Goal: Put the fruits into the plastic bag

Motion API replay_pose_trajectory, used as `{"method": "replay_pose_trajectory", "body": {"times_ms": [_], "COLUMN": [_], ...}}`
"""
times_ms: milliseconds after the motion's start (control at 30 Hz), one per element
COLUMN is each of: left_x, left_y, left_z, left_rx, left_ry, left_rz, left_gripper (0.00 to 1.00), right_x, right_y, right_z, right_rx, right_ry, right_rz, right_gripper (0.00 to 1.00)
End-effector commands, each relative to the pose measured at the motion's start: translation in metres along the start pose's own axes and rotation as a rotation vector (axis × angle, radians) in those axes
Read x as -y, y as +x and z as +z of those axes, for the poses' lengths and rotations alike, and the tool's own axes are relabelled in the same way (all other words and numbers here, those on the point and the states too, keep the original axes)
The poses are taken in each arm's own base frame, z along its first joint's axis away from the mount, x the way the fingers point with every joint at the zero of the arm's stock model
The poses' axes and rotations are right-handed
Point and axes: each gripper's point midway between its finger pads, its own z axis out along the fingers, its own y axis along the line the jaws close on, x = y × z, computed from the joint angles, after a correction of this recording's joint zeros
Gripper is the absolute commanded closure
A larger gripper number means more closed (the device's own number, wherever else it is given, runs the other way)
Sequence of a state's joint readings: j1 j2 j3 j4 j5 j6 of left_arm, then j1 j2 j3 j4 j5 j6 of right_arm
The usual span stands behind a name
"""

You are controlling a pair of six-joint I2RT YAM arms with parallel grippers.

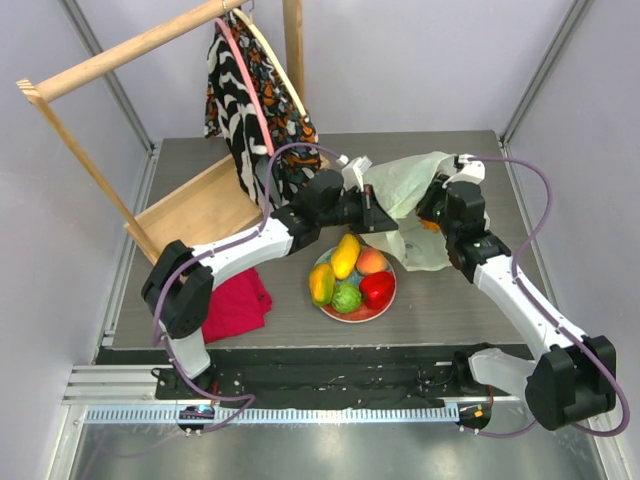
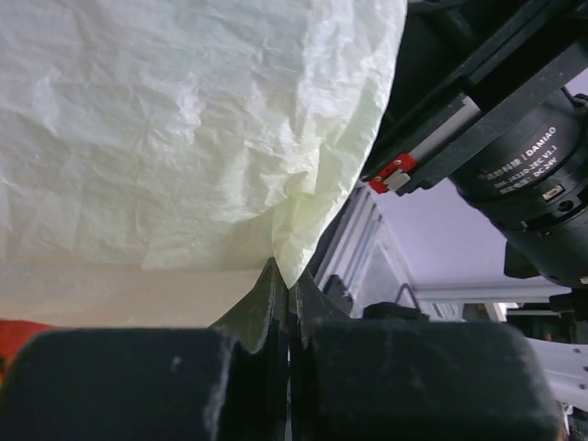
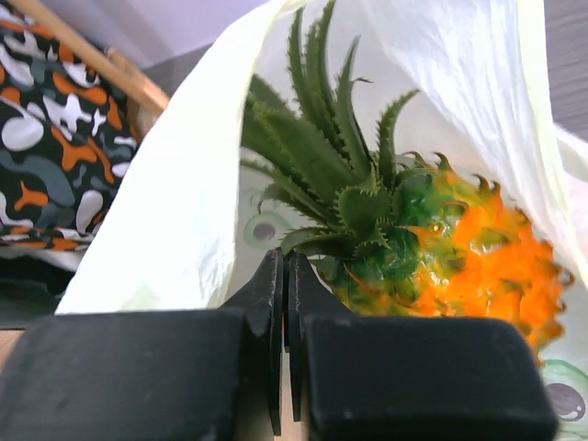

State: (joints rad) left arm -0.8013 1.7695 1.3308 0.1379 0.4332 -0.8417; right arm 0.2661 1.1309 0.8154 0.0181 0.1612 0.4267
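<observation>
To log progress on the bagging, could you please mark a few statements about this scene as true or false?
1. The pineapple sits inside the plastic bag. True.
2. The red pepper is in the bag. False: it lies on the plate.
3. The left gripper is shut on the bag's edge. True.
4. The plate holds one mango. False: two mangoes lie there.

Orange, green-crowned pineapple (image 3: 459, 266); pale yellow-green plastic bag (image 3: 165, 230).
</observation>
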Motion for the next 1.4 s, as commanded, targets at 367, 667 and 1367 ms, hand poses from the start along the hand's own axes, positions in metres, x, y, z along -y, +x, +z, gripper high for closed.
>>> {"method": "replay_pose_trajectory", "body": {"times_ms": [367,667,1367], "left_x": [0.129,0.136,0.007], "left_y": [-0.003,-0.003,-0.051], "left_z": [0.006,0.0,-0.006], "left_rx": [0.042,0.042,0.068], "left_ry": [0.398,0.446,0.112], "left_rz": [-0.137,-0.167,-0.103], "left_gripper": [1.0,1.0,1.0], "right_x": [0.012,0.038,0.017], "right_y": [-0.055,0.007,-0.016], "right_z": [-0.033,0.016,-0.007], "right_rx": [0.224,0.081,0.01], "right_ry": [0.064,0.15,0.055], "right_rz": [-0.01,-0.029,-0.123], "right_gripper": [0.99,0.99,0.25]}}
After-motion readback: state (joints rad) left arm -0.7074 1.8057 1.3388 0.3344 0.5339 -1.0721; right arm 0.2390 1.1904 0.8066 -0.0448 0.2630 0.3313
